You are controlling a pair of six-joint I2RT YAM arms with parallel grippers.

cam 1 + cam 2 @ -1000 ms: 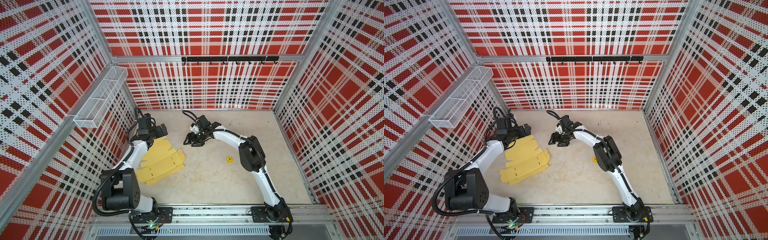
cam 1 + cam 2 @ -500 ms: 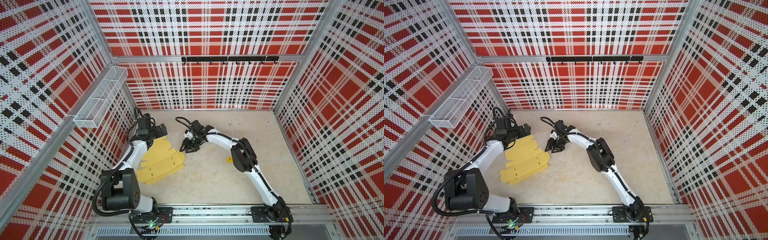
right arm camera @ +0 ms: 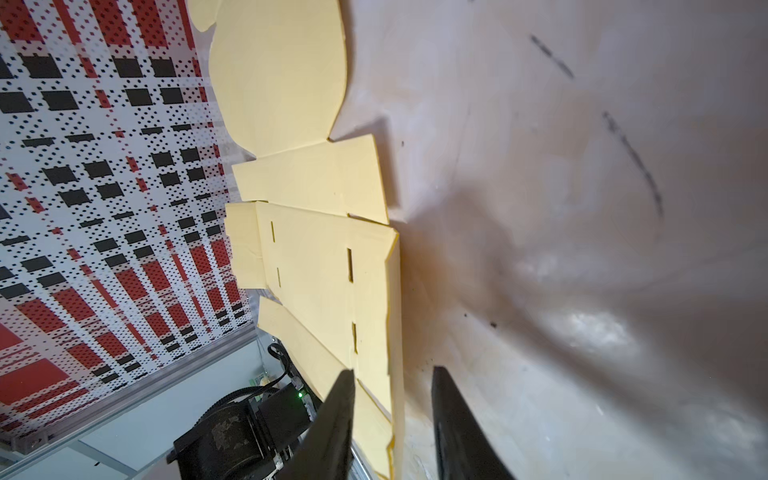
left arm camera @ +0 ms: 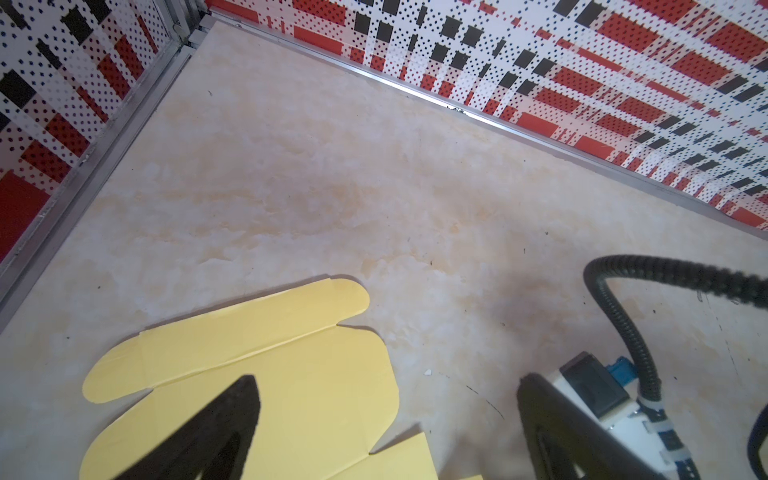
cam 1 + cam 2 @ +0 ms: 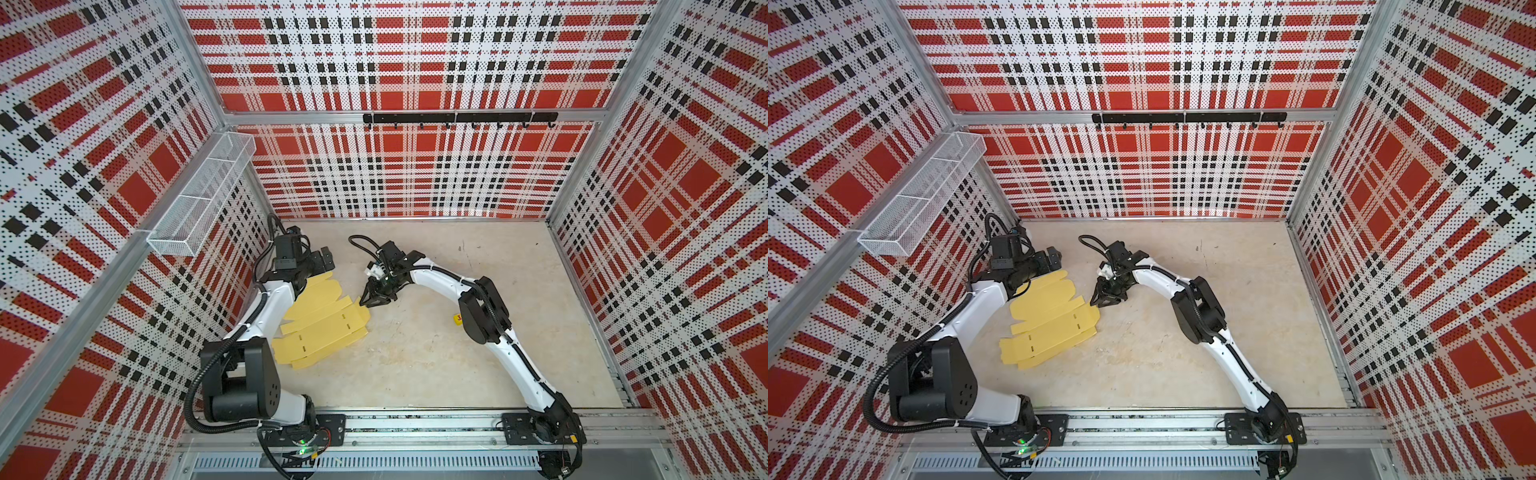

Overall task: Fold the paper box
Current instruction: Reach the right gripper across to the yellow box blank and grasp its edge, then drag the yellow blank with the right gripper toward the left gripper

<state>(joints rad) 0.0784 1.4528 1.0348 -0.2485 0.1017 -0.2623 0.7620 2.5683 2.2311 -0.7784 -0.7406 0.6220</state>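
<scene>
The paper box [image 5: 328, 328] [image 5: 1054, 328] is a pale yellow die-cut sheet with flaps and slots, lying flat on the table left of centre. My left gripper [image 5: 322, 262] [image 4: 386, 382] hovers open over the sheet's far end. One of its fingers [image 4: 224, 419] is above the sheet and the other is over bare table. My right gripper [image 5: 371, 302] [image 3: 392, 370] is low at the sheet's right edge. Its jaws stand narrowly apart and straddle that slightly raised edge [image 3: 395, 332], with a gap showing on both sides.
A tiny yellow cube [image 5: 458, 319] lies on the table beside the right arm's elbow. A wire basket [image 5: 203, 195] hangs on the left wall and a black hook rail [image 5: 457, 118] on the back wall. The left wall stands close behind the sheet.
My right gripper has swung left and down from mid-table to the sheet's right edge, and its jaws have narrowed. The left arm and the sheet have not moved.
</scene>
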